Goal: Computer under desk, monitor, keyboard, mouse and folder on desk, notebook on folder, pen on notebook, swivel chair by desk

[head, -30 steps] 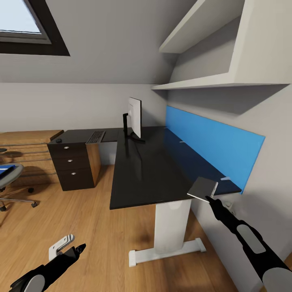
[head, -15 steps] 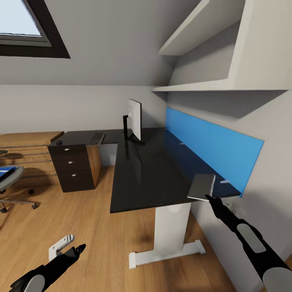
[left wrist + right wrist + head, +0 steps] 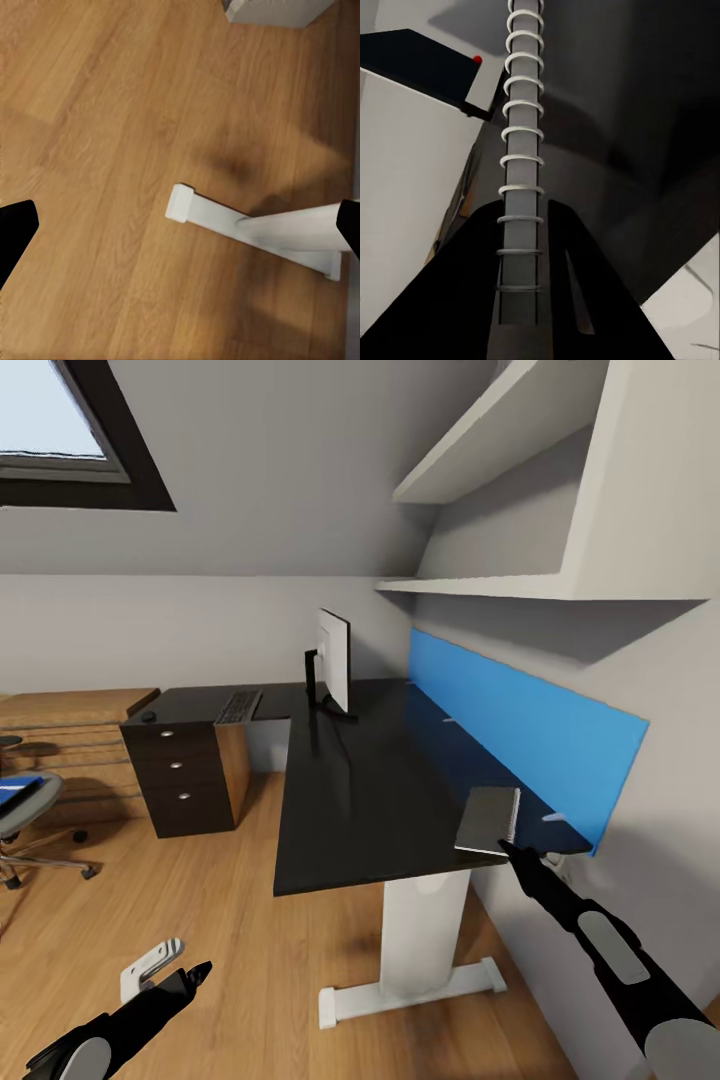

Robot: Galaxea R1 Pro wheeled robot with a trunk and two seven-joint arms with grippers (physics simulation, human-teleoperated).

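Grey spiral notebook pinched in the right hand above desk.

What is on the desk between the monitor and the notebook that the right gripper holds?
Nothing: in the head view the desk is bare from monitor to notebook, gripped by the right gripper.

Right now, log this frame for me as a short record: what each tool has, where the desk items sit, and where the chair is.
right tool: shut on notebook, spiral-bound, held over the desk's near right corner
left tool: open, holding nothing, low above the wood floor
monitor: upright on desk
keyboard: on the desk's far left wing
mouse: left of keyboard, above the drawers
swivel chair: far left, away from desk, blue folder on seat
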